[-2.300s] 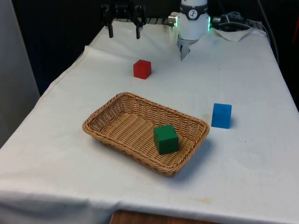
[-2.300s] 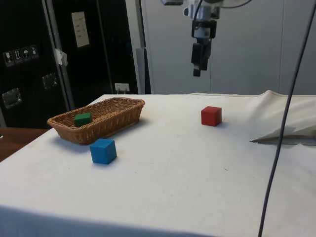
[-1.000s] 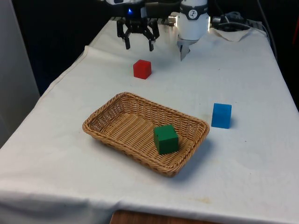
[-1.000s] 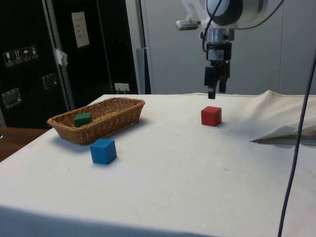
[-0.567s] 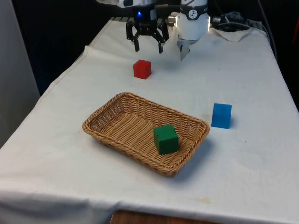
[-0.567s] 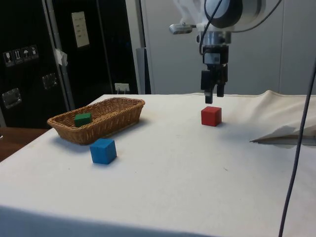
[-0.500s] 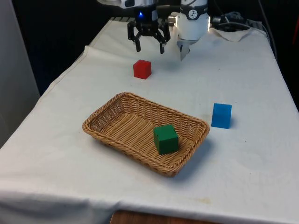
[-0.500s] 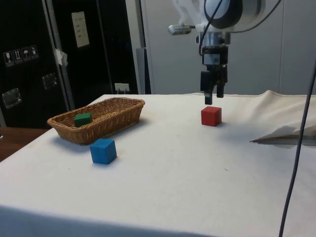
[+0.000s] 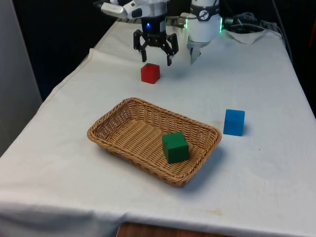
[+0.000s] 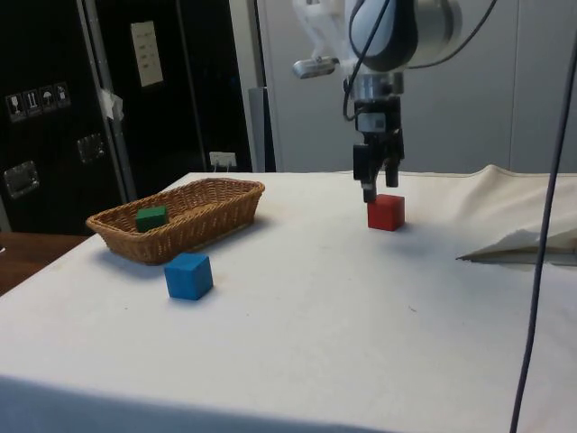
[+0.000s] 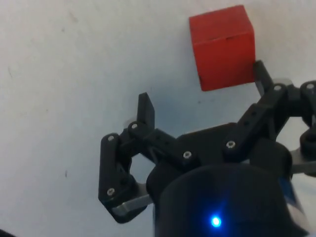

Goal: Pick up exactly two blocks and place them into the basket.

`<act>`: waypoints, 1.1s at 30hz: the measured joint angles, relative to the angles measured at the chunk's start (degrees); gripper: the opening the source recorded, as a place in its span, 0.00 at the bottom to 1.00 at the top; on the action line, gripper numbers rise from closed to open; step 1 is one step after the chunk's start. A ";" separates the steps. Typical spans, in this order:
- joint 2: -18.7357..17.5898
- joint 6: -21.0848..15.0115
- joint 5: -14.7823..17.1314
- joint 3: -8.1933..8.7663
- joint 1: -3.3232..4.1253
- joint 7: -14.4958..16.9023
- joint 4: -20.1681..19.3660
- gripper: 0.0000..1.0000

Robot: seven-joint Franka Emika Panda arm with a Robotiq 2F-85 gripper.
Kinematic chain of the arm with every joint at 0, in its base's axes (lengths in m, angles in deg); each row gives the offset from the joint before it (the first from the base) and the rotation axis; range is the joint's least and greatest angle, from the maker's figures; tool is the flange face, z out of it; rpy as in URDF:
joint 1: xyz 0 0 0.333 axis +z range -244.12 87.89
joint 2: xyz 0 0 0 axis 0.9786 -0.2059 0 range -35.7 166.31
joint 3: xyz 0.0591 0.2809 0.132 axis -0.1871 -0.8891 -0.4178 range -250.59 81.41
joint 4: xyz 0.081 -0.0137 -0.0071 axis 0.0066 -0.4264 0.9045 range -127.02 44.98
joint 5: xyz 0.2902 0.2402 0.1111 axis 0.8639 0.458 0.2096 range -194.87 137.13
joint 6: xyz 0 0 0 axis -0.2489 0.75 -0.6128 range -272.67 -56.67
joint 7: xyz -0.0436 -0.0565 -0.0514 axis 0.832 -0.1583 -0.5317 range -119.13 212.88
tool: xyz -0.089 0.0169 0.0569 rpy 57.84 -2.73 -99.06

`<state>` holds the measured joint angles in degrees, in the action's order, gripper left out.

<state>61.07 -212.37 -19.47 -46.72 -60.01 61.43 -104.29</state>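
The end effector [image 9: 156, 57] hangs just above the table [image 9: 256, 84], its two fingers spread wide with nothing between them. In the front view it sits beside and slightly behind the red block [image 9: 150, 73], toward the far end of the table. In the side view the end effector [image 10: 377, 188] hovers close over the red block [image 10: 386, 212], its fingertips about level with the block's top edge. In the wrist view the end effector [image 11: 200, 86] is apart from the red block [image 11: 223, 47], and one fingertip [image 11: 260, 73] lies right at the block's corner; whether it touches cannot be told.

The red block rests flat on the white cloth, well apart from the basket [image 9: 116, 116]. The basket is a shallow woven tray near the middle of the table, and a green block [image 9: 175, 147] lies inside it, toward the end at the front view's right. In the side view the green block [image 10: 151, 217] shows above the rim of the basket [image 10: 207, 221].

A blue block [image 9: 234, 122] stands on the cloth just beside the basket, on the front view's right. In the side view the blue block [image 10: 188, 275] sits just in front of the basket.
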 measured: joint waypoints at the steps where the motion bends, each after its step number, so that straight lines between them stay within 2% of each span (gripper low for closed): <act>1: -0.80 0.00 0.52 0.00 0.00 0.40 0.40 1.00; 3: -3.09 0.00 1.66 0.00 0.00 1.32 1.49 1.00; 5: -3.09 0.00 1.66 0.00 0.00 1.32 1.49 1.00; 13: -7.56 0.00 2.58 -0.06 0.00 1.89 3.27 1.00; 18: -7.96 0.00 2.64 -0.11 0.00 1.89 3.27 1.00; 19: -8.08 0.00 2.64 -0.17 0.00 1.89 3.21 0.97; 21: -8.25 0.06 2.69 -0.23 0.00 1.89 3.21 0.80; 22: -8.37 0.06 2.75 -0.29 0.00 1.89 3.21 0.63; 23: -8.37 0.06 2.75 -0.29 0.00 1.89 3.21 0.51; 24: -8.48 0.06 2.81 -0.29 0.00 1.89 3.27 0.51; 26: -8.59 0.06 2.86 -0.34 0.00 1.89 3.27 0.29; 27: -8.65 0.06 2.86 -0.40 0.00 1.89 3.27 0.07; 28: -8.65 0.06 2.86 -0.40 0.00 1.89 3.27 0.00; 33: -8.59 0.11 2.92 -0.40 0.00 1.89 3.32 0.00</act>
<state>52.47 -212.25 -16.55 -47.12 -60.01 63.32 -100.97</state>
